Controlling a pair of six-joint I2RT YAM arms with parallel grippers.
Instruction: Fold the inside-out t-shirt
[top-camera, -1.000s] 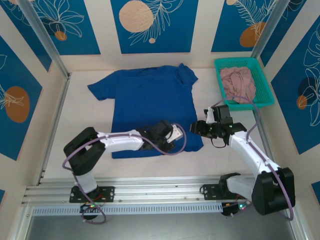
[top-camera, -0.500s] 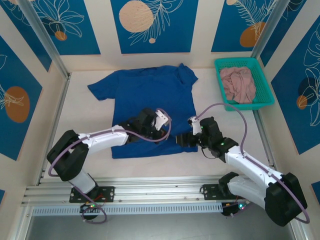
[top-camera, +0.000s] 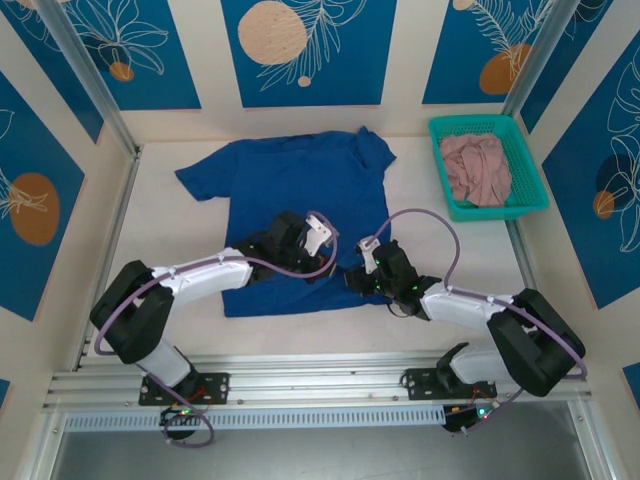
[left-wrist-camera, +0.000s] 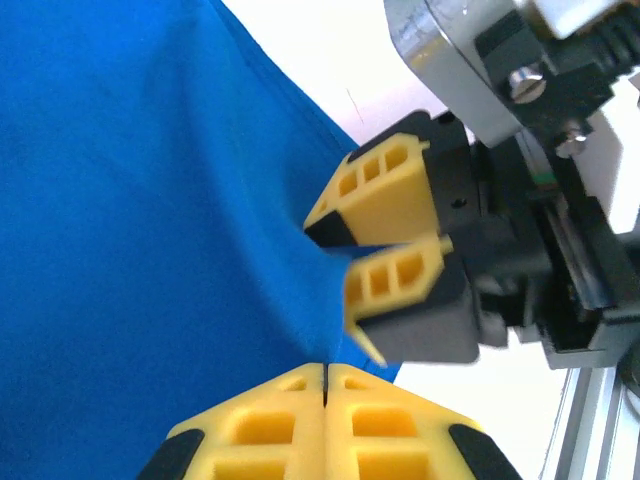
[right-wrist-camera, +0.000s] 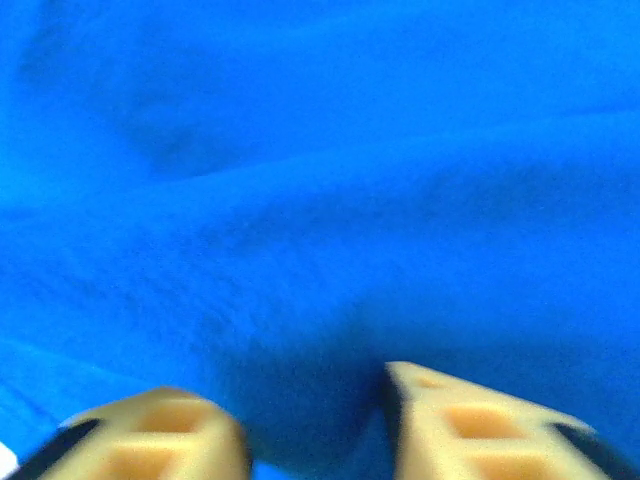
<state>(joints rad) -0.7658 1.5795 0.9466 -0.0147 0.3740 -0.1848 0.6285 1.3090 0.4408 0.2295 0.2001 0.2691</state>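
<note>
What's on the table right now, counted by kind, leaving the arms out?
blue t-shirt: 1
pink garment: 1
teal basket: 1, holding the pink garment
Total: 3

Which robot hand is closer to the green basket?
Right. The right gripper is at the blue t-shirt's lower right edge, down-left of the green basket; the left gripper is farther left on the shirt.

Royal-blue t-shirt (top-camera: 300, 190) spread flat, lower hem puckered.
</note>
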